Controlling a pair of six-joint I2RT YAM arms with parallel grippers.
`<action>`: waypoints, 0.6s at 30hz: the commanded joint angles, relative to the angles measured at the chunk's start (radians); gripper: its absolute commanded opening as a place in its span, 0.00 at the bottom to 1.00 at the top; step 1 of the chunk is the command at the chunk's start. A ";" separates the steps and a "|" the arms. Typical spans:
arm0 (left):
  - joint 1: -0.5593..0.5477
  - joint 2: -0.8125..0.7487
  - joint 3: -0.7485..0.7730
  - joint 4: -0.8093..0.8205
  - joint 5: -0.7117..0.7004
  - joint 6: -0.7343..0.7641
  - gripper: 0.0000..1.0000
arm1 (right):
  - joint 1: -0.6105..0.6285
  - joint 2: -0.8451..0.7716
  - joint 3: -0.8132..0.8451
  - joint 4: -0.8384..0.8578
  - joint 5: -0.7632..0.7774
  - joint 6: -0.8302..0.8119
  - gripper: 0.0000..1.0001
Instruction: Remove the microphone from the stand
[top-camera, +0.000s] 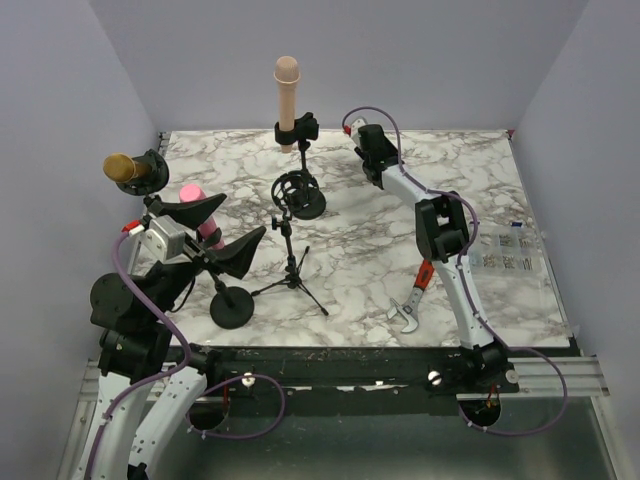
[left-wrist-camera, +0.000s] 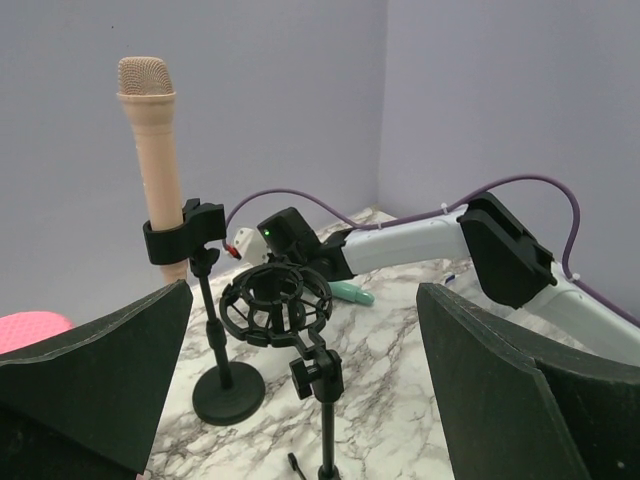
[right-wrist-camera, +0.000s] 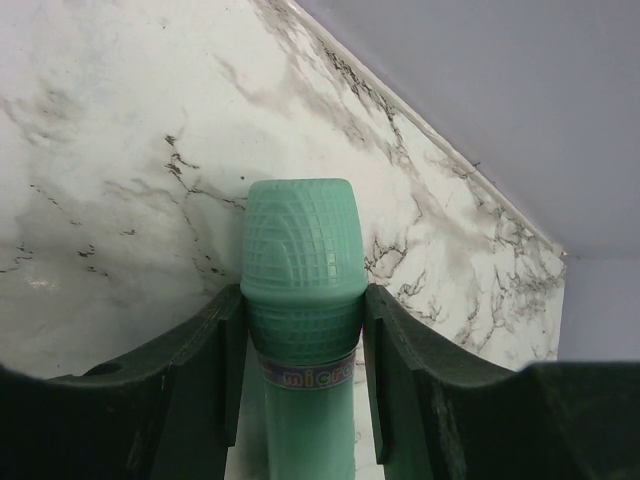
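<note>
Marble table (top-camera: 480, 190) first, and mid-table the empty ring stand (top-camera: 297, 190). Behind it to the right, our right gripper (right-wrist-camera: 303, 300) is clamped on the green microphone (right-wrist-camera: 300, 260), clear of that stand. Held near the head, we reckon it may slip. Left of the stand, our left gripper (top-camera: 222, 233) gapes and could clip the pink microphone (top-camera: 191, 194).

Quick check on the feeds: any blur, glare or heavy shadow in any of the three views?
Top external: even light, sharp, only faint shadows on the table. Left wrist: beige microphone crisp, the open left gripper a dark, soft frame. Right wrist: green microphone in the right gripper is close and slightly soft; marble behind bright, no hard glare.
</note>
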 joint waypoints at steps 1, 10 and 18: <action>-0.006 0.004 -0.010 0.012 -0.017 0.007 0.99 | -0.010 0.002 -0.047 -0.063 -0.076 0.040 0.30; -0.006 0.011 -0.023 0.016 -0.043 0.020 0.98 | -0.014 -0.012 -0.067 -0.091 -0.102 0.046 0.49; -0.007 0.051 -0.015 0.011 -0.045 0.005 0.98 | -0.029 0.006 -0.031 -0.129 -0.140 0.068 0.57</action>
